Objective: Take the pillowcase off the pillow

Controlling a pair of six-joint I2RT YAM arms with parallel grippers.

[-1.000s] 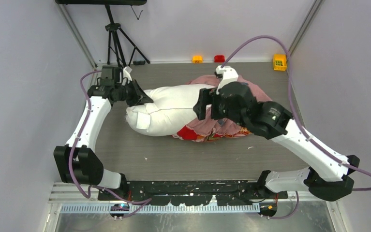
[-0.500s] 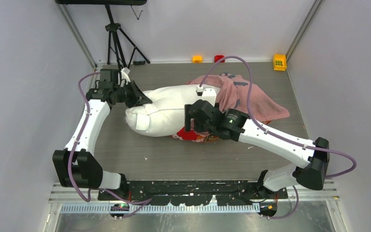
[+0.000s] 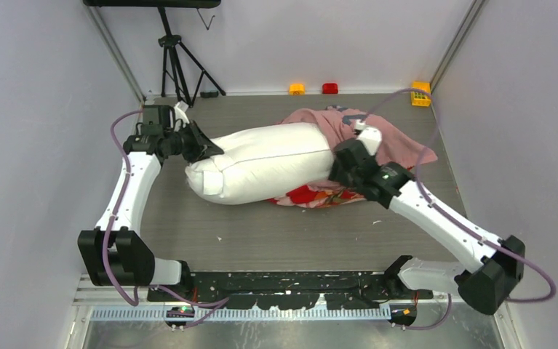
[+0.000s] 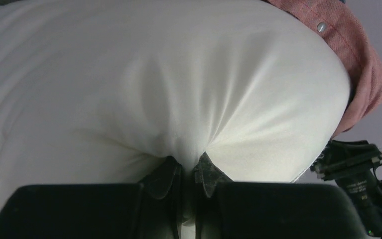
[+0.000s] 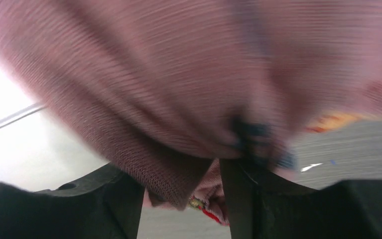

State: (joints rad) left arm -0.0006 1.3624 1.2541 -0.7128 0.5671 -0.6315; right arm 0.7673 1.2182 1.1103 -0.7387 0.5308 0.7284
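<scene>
The white pillow [image 3: 261,163] lies across the table's middle, its right end still inside the pillowcase [image 3: 399,145]. The pillowcase is bunched at the right, faded pink side out, with a red printed edge [image 3: 312,195] under the pillow. My left gripper [image 3: 204,147] is shut on a pinch of the pillow's left end; the left wrist view shows the fingers [image 4: 188,172] closed on white cloth [image 4: 154,84]. My right gripper [image 3: 337,166] is at the pillowcase's mouth. In the right wrist view its fingers [image 5: 181,199] stand apart, with pink fabric [image 5: 179,74] draped over and between them.
A black tripod [image 3: 177,62] stands at the back left. An orange block [image 3: 297,89], a red block [image 3: 329,88] and a yellow block [image 3: 420,93] sit along the back edge. Walls close in on both sides.
My right arm has come down from above the pillowcase, swung left, then back right to the pillow's right end. The pillowcase has spread out to the right. My left gripper has kept its hold.
</scene>
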